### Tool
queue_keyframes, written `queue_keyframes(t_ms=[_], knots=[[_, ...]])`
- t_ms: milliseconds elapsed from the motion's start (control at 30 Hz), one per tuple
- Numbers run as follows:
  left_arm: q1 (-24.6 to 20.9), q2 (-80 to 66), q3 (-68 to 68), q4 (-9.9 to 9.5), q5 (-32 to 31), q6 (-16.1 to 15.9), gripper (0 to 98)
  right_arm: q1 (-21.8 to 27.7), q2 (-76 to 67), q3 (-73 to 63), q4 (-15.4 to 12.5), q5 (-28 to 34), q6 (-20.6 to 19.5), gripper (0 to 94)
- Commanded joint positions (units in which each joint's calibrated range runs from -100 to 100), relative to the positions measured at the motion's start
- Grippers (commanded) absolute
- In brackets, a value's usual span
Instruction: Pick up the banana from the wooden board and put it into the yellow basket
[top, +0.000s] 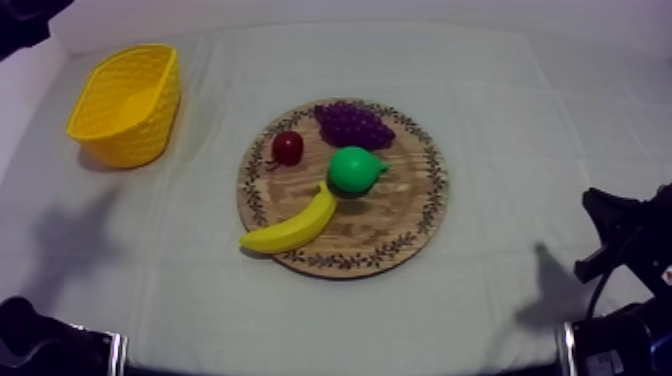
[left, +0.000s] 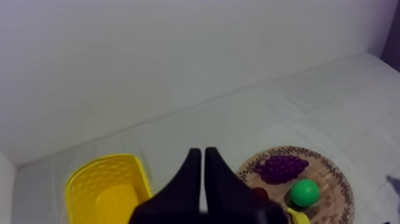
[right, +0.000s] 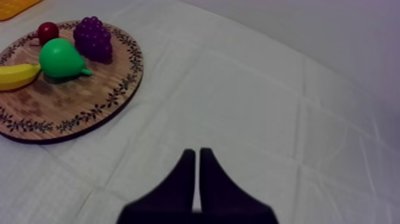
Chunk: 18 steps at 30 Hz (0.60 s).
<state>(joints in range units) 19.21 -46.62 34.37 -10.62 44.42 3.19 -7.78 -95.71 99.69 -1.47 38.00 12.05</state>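
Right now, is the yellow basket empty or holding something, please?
Empty: the yellow basket shows a bare floor, and the banana lies on the wooden board.

banana (top: 290, 228) lies on the board (top: 402, 216), basket (top: 148, 128) well apart to its left.

My left arm (top: 42, 342) and right arm (top: 622, 238) are black; their jaws are paired black fingers (left: 189, 179) tapering to tips.

Seen from my left wrist, my left gripper (left: 201, 153) hides most of the small red fruit (left: 259, 192), and the banana (left: 296, 215) is largely cut off by the picture's edge. Seen from my right wrist, the edge leaves just a corner of the yellow basket (right: 15, 6).
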Motion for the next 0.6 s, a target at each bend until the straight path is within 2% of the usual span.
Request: queue_keyframes(t_ms=[0, 133, 367, 567], knots=[[4.4, 2.6, -5.6, -0.39, 4.6, -2.5, 2.0, 0.0, 0.0, 0.0, 0.0, 0.0, 0.0, 0.5], [8.2, 6.3, -9.3, -0.76, 12.8, -5.8, 2.4, 0.0, 0.0, 0.0, 0.0, 0.0, 0.0, 0.5], [13.9, 12.1, -12.7, -0.22, 27.5, -11.3, 3.2, 0.0, 0.0, 0.0, 0.0, 0.0, 0.0, 0.5], [15.9, 15.9, -14.1, 2.34, 35.5, -13.2, 4.2, 0.0, 0.0, 0.0, 0.0, 0.0, 0.0, 0.5]])
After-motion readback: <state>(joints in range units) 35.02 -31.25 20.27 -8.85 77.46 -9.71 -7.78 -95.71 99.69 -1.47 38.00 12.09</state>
